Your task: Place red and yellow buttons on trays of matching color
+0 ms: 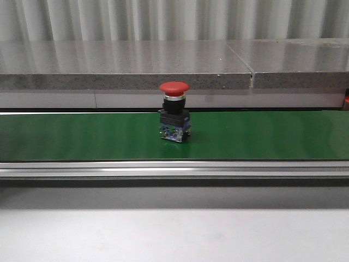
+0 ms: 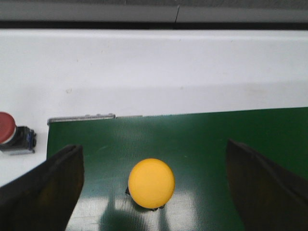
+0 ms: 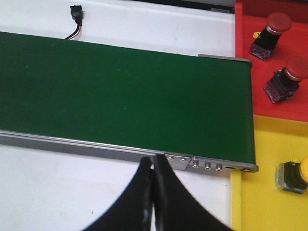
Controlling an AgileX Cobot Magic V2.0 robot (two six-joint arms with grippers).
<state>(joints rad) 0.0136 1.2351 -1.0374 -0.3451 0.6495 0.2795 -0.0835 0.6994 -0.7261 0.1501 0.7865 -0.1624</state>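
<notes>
A red button (image 1: 174,112) stands upright on the green belt (image 1: 82,136) in the front view, where neither gripper shows. In the left wrist view a yellow button (image 2: 151,183) stands on the belt between the wide-apart fingers (image 2: 45,190) of my open left gripper (image 2: 153,149), touching neither. Another red button (image 2: 10,134) stands upright on the white table beside the belt's end. My right gripper (image 3: 153,166) is shut and empty over the white table by the belt's rail. The red tray (image 3: 245,72) holds two red buttons (image 3: 270,32) (image 3: 288,79). The yellow tray (image 3: 262,202) holds one yellow button (image 3: 294,175).
A metal rail (image 1: 174,170) runs along the belt's near side, and a grey stone ledge (image 1: 125,68) lies behind the belt. A black connector with a cable (image 3: 75,13) lies on the white table beyond the belt. The trays sit just past the belt's end (image 3: 250,115).
</notes>
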